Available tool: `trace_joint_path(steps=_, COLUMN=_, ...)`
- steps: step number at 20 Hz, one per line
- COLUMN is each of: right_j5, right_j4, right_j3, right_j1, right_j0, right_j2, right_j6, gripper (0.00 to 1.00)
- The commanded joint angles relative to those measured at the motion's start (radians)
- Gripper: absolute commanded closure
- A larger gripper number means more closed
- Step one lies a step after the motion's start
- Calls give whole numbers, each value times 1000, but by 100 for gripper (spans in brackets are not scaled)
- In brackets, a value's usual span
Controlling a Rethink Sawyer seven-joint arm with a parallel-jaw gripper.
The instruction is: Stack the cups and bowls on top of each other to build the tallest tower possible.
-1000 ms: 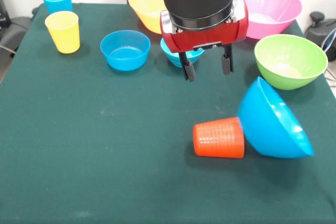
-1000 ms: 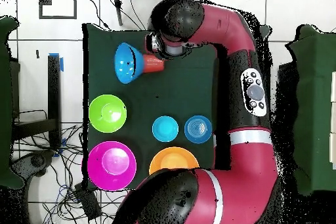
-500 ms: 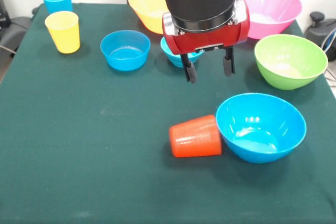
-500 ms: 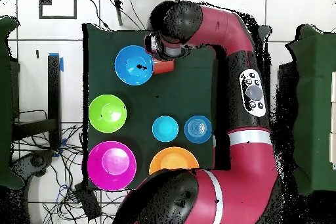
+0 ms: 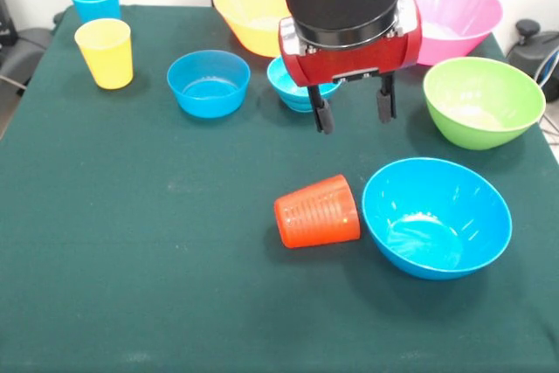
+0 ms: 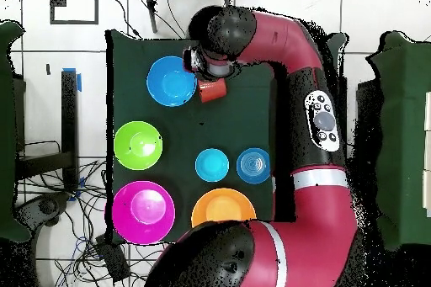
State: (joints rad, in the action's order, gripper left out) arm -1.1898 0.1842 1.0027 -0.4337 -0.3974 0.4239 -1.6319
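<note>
Gripper (image 5: 353,115) open over bare cloth; orange-red cup (image 5: 317,211) on its side, just apart from blue bowl (image 5: 437,217).

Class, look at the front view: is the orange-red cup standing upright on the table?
No, the orange-red cup lies on its side beside the big blue bowl.

Tipped cup (image 5: 317,211) beside upright bowl (image 5: 437,217)

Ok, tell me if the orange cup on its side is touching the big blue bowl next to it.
Apart. The front view shows green cloth between the orange cup and the big blue bowl.
</note>
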Motion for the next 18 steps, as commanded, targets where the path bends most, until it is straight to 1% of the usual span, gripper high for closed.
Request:
trace_joint_path(steps=1, right_j5=103, right_j4=32, right_j3=191, right_j1=-74, right_j0=-2, right_j2=-23, right_j6=-9, gripper=0)
trace_joint_path(steps=4, right_j5=118, right_j4=36, right_j3=211, right_j1=-82, right_j0=-4, right_j2=-24, right_j6=-12, gripper=0)
trace_joint_path(steps=9, right_j5=107, right_j4=43, right_j3=173, right_j1=-61, right_j0=4, right_j2=-25, right_j6=-15, gripper=0)
trace_joint_path(steps=12, right_j5=126, right_j4=48, right_j3=173, right_j1=-55, right_j0=6, right_j2=-26, right_j6=-18, gripper=0)
trace_joint_path(steps=15, right_j5=149, right_j4=78, right_j3=165, right_j1=-39, right_j0=18, right_j2=-37, right_j6=-12, gripper=0)
trace_joint_path(steps=18, right_j5=178, right_j4=70, right_j3=165, right_j1=-12, right_j0=13, right_j2=-34, right_j6=-27, gripper=0)
